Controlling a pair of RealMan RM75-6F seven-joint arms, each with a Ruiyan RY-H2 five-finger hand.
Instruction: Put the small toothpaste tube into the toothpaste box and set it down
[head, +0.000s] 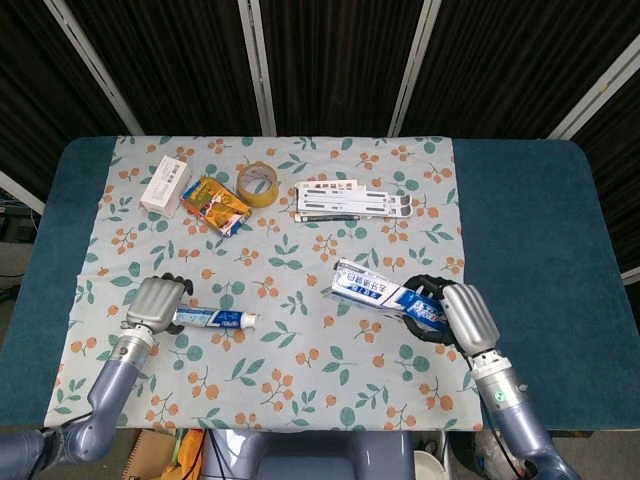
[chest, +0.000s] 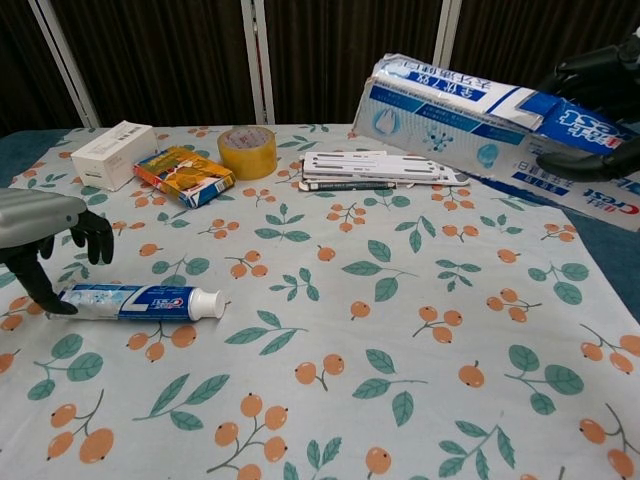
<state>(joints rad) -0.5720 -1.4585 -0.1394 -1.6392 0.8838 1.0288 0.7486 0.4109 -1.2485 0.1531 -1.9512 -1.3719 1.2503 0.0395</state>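
The small toothpaste tube (head: 212, 318) (chest: 138, 301) lies flat on the floral cloth, white cap pointing right. My left hand (head: 157, 303) (chest: 40, 240) hovers over the tube's flat left end, its fingers apart around it, holding nothing. The blue-and-white toothpaste box (head: 385, 295) (chest: 470, 108) is lifted above the cloth, gripped at its right end by my right hand (head: 456, 314) (chest: 600, 90). The box's open left end tilts toward the middle of the table.
At the back of the cloth (head: 300, 255) sit a white carton (head: 165, 184), an orange packet (head: 215, 203), a tape roll (head: 257, 183) and a flat white slotted stand (head: 352, 200). Bare blue table (head: 530, 250) lies to the right.
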